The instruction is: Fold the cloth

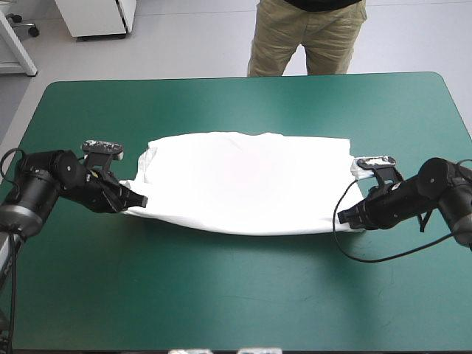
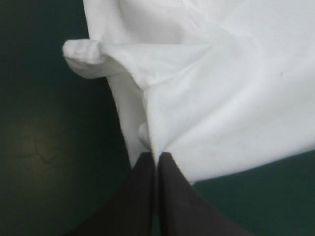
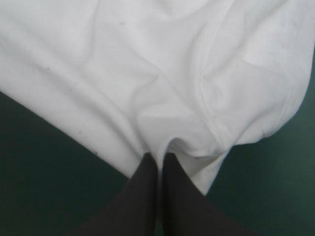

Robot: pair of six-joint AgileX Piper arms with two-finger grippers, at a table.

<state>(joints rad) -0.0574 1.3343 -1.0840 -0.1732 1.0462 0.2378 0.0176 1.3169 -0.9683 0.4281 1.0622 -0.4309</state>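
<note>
The white T-shirt (image 1: 243, 181) lies across the middle of the teal-green table, folded into a wide band with its near edge sagging in a curve. My left gripper (image 1: 139, 200) pinches the shirt's near left corner, low over the table. In the left wrist view the black fingers meet in an arch at the gripper (image 2: 157, 156), and the T-shirt (image 2: 221, 98) pulls into creases from that point, a rolled sleeve beside it. My right gripper (image 1: 348, 218) holds the near right corner. The right wrist view shows that gripper (image 3: 161, 156) pinching a ridge of the T-shirt (image 3: 147, 64).
Bare teal-green cover (image 1: 236, 295) stretches from the shirt to the table's near edge, and a narrower strip lies beyond the shirt toward the far edge (image 1: 243, 79).
</note>
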